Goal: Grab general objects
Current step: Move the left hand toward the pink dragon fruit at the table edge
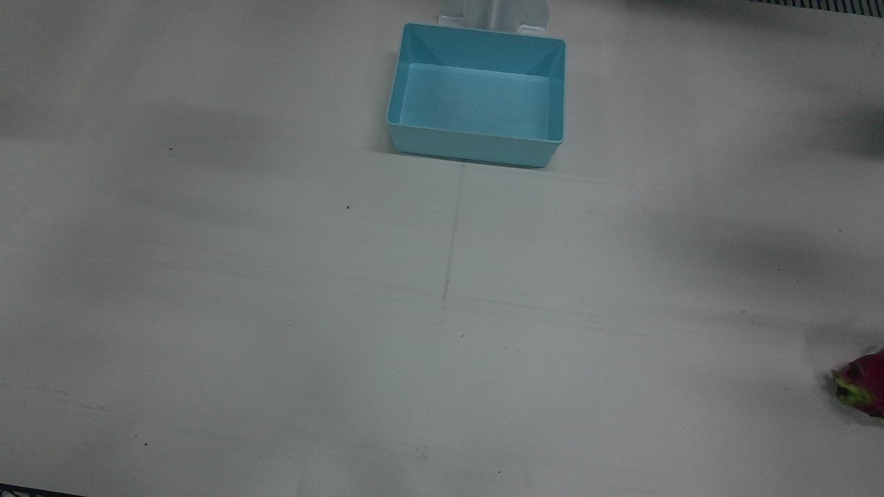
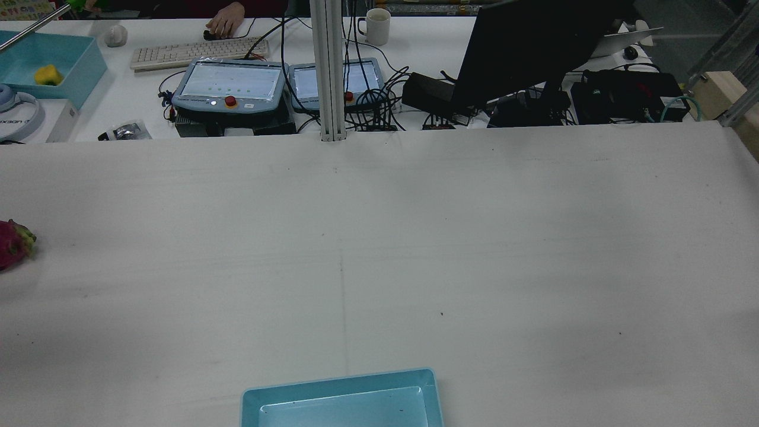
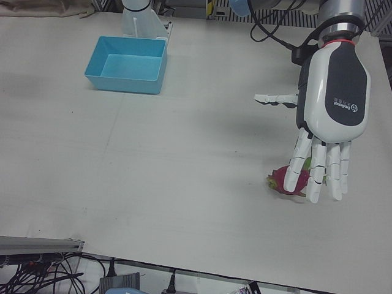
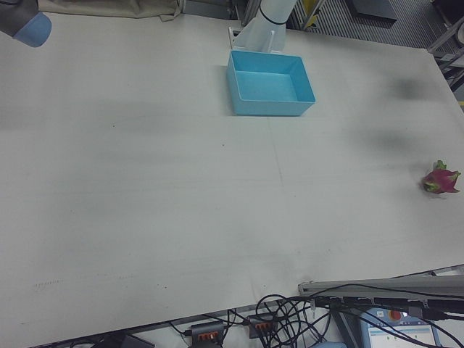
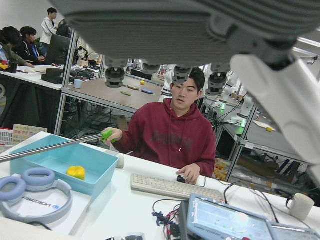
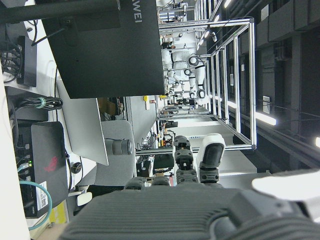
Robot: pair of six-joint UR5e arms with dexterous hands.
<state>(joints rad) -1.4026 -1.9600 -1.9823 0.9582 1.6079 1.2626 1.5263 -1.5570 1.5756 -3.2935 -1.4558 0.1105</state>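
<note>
A pink dragon fruit (image 3: 283,181) with green tips lies on the white table near the edge on my left arm's side. It also shows in the front view (image 1: 863,382), rear view (image 2: 13,244) and right-front view (image 4: 440,179). My left hand (image 3: 327,122) hangs above the table with its fingers pointing nearly level and apart, holding nothing. It overlaps the fruit in the left-front view, but the other views show no hand at the fruit. My right hand (image 6: 175,215) shows only in its own view, fingers extended and empty.
A light blue empty bin (image 1: 476,148) stands at the table's middle near the pedestals, also in the rear view (image 2: 341,382). Beyond the far edge are a monitor (image 2: 533,53), control pendants (image 2: 231,86) and a seated person (image 5: 172,135).
</note>
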